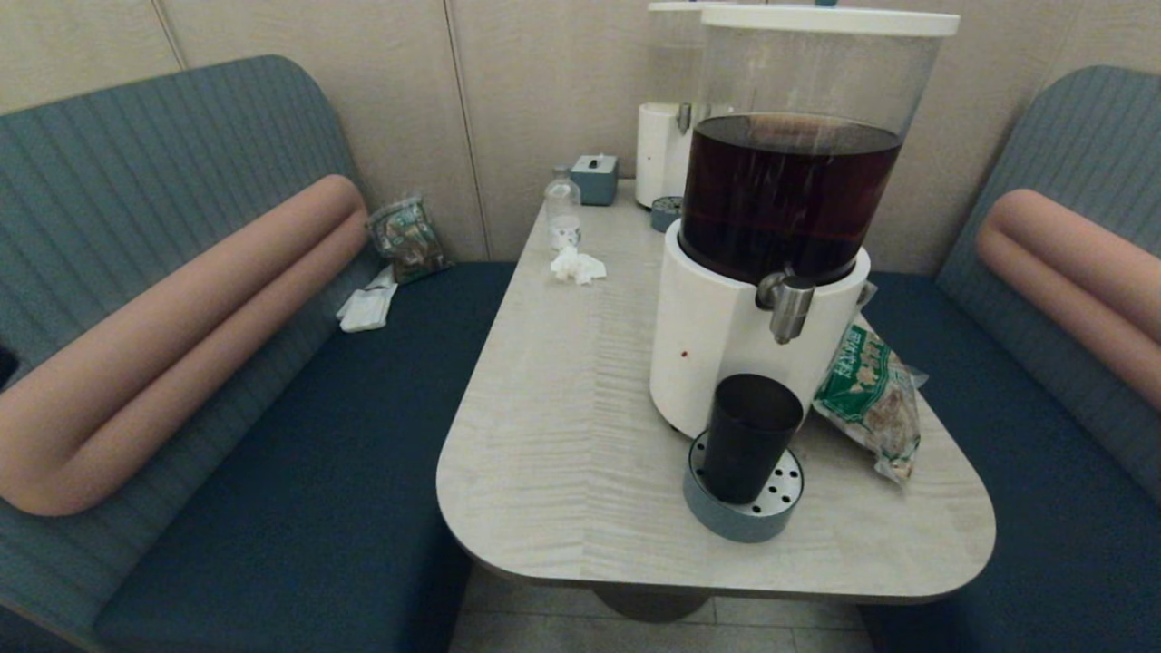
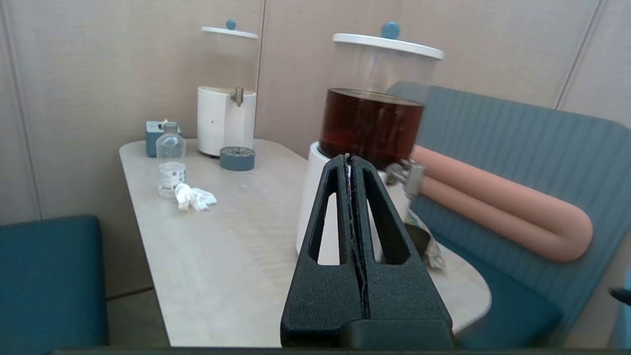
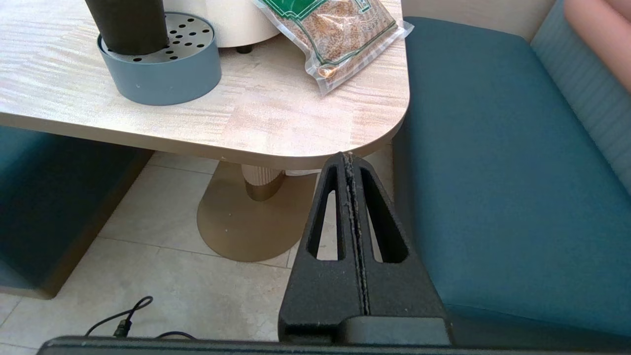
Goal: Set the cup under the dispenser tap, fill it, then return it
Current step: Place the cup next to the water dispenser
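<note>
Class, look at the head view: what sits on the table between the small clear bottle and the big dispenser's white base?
Only a crumpled white tissue beside the bottle; beyond it, bare tabletop runs to the base.

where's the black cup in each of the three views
Head view: the black cup stands on the round grey drip tray, below the silver dispenser tap.
Left wrist view: not clearly visible; the shut left gripper blocks that spot.
Right wrist view: only the cup's lower part, at the top edge.
Shared landmark: the green snack bag.

Black cup [image 1: 750, 437] on drip tray [image 1: 739, 519]
</note>
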Robot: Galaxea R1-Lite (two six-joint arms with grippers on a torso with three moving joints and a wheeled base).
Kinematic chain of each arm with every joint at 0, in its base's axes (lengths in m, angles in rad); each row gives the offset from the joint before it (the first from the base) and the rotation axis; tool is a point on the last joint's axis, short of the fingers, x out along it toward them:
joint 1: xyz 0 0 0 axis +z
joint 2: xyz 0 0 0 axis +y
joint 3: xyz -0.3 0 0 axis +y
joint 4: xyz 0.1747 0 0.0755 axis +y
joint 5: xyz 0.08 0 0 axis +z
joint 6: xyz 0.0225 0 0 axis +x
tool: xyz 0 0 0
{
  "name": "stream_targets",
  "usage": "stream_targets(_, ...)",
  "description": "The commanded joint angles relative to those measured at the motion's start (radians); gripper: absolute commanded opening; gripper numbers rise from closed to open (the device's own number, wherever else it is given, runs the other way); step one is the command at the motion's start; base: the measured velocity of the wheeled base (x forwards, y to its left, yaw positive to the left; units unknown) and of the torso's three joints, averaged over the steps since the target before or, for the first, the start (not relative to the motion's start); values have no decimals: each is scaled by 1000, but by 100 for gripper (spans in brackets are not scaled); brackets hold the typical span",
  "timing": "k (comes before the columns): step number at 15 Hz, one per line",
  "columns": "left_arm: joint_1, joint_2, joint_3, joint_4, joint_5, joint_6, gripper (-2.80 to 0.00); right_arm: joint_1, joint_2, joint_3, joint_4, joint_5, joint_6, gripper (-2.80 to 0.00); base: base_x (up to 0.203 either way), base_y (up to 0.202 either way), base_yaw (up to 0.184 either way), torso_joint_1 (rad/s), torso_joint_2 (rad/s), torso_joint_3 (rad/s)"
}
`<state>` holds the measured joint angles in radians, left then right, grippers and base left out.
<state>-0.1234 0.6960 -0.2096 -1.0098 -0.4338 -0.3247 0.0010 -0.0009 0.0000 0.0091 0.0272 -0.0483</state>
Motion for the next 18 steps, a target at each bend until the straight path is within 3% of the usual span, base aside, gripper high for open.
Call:
stream_targets(1, 36, -248, 56, 70, 0, -15, -280, 0, 1, 0, 0, 0, -1, -280, 0, 0, 0, 0, 0, 0)
stream_targets(7, 110, -674, 89, 482, -3, -11, -280, 0, 1, 0, 0, 0, -1, -280, 0, 0, 0, 0, 0, 0)
stream_targets(10, 115, -698, 206, 556, -15, 108, -280, 0, 1, 0, 0, 0, -1, -280, 0, 0, 0, 0, 0, 0)
stream_targets(12, 116, -698, 210, 611, -6, 163, -280, 0, 1, 0, 0, 0, -1, -280, 0, 0, 0, 0, 0, 0)
stream_targets(13, 116, -698, 210, 676, 39, 224, -280, -1, 1, 0, 0, 0, -1, -280, 0, 0, 0, 0, 0, 0)
stream_targets(15, 116, -698, 210, 756, 140, 244, -280, 0, 1, 0, 0, 0, -1, -280, 0, 0, 0, 0, 0, 0)
stream_targets(17, 116, -698, 209, 823, 296, 265, -280, 0, 1, 0, 0, 0, -1, -280, 0, 0, 0, 0, 0, 0)
stream_targets(18, 116, -698, 208, 851, 342, 294, -280, 0, 1, 0, 0, 0, -1, -280, 0, 0, 0, 0, 0, 0)
